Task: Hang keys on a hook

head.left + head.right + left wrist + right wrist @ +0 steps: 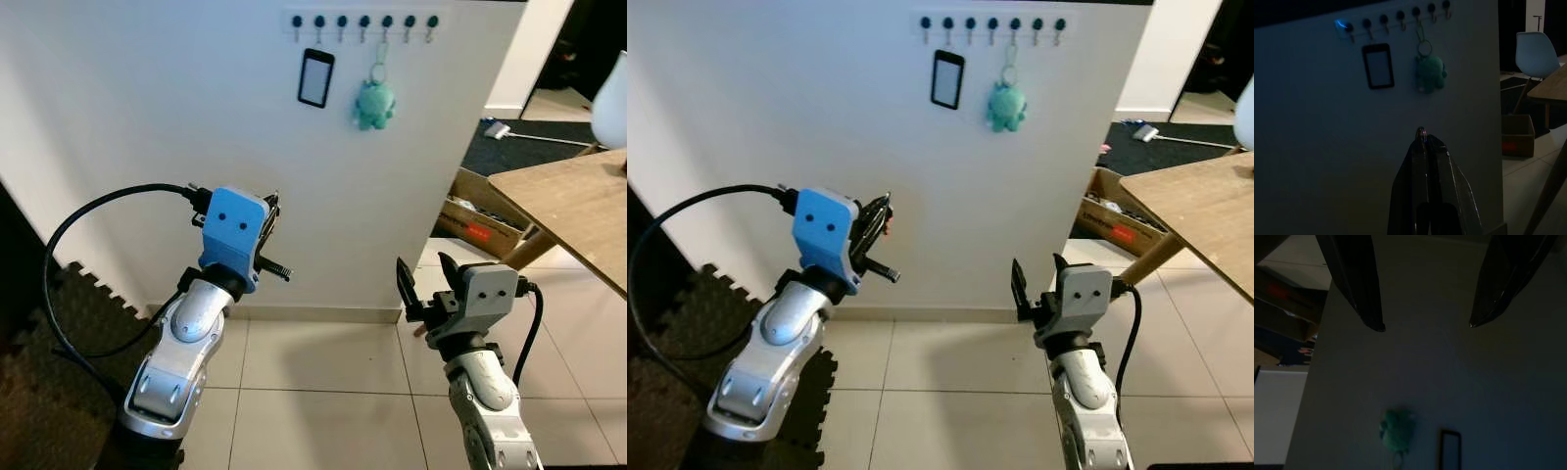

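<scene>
A green plush keyring (373,103) hangs from one hook of the hook rack (362,20) high on the white wall, and it also appears as the keyring (1430,72) in the left wrist view. My left gripper (269,211) is raised in front of the wall, well below and to the left of the rack. Its fingers (1425,166) are pressed shut, with a small key between them. My right gripper (423,276) is lower and to the right, open and empty, with its fingertips (1374,323) spread wide.
A black phone-like rectangle (315,76) hangs beside the keyring. A wooden table (578,206) juts in at the right, with a cardboard box (480,220) beneath it and a white chair (1535,46) behind. Dark foam mat (59,323) lies at the left on the tiled floor.
</scene>
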{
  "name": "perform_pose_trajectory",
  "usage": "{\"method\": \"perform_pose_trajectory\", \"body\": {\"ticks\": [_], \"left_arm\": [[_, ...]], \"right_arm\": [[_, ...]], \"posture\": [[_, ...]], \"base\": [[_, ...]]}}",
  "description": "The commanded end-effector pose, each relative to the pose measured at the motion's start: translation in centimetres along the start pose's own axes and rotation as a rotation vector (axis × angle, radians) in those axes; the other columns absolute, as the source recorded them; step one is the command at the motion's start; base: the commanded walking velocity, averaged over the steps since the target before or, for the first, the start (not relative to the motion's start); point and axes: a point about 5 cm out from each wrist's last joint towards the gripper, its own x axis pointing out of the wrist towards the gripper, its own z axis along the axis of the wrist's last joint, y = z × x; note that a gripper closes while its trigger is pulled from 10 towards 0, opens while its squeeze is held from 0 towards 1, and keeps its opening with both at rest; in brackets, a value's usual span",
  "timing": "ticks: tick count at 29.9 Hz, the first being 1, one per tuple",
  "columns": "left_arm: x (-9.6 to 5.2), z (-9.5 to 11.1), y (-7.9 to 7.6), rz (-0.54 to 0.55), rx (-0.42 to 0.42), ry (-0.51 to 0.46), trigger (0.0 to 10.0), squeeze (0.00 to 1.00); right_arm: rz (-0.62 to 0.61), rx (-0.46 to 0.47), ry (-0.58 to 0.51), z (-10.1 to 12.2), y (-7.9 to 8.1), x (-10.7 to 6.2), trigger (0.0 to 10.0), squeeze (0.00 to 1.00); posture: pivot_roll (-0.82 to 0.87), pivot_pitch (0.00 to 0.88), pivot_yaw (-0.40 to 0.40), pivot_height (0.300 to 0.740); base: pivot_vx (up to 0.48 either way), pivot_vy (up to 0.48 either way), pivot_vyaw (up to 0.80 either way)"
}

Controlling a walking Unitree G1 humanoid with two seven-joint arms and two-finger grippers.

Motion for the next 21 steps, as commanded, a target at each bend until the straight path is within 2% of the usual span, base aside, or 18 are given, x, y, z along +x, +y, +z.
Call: {"method": "perform_pose_trajectory", "body": {"ticks": [1, 21], "left_arm": [[0.0, -0.24, -0.64, -0.01, -0.005, 0.004, 10.0, 0.0], [-0.03, -0.2, -0.66, -0.011, -0.013, 0.001, 10.0, 0.0]], "right_arm": [[-0.007, -0.009, 0.031, -0.82, -0.17, -0.58, 10.0, 0.0], [-0.006, -0.012, 0.053, -1.45, -0.15, -0.95, 10.0, 0.0]], "posture": [[0.07, 0.145, 0.013, 0.74], [0.07, 0.148, 0.017, 0.74]], "base": [[0.48, 0.0, 0.0], [0.48, 0.0, 0.0]]}}
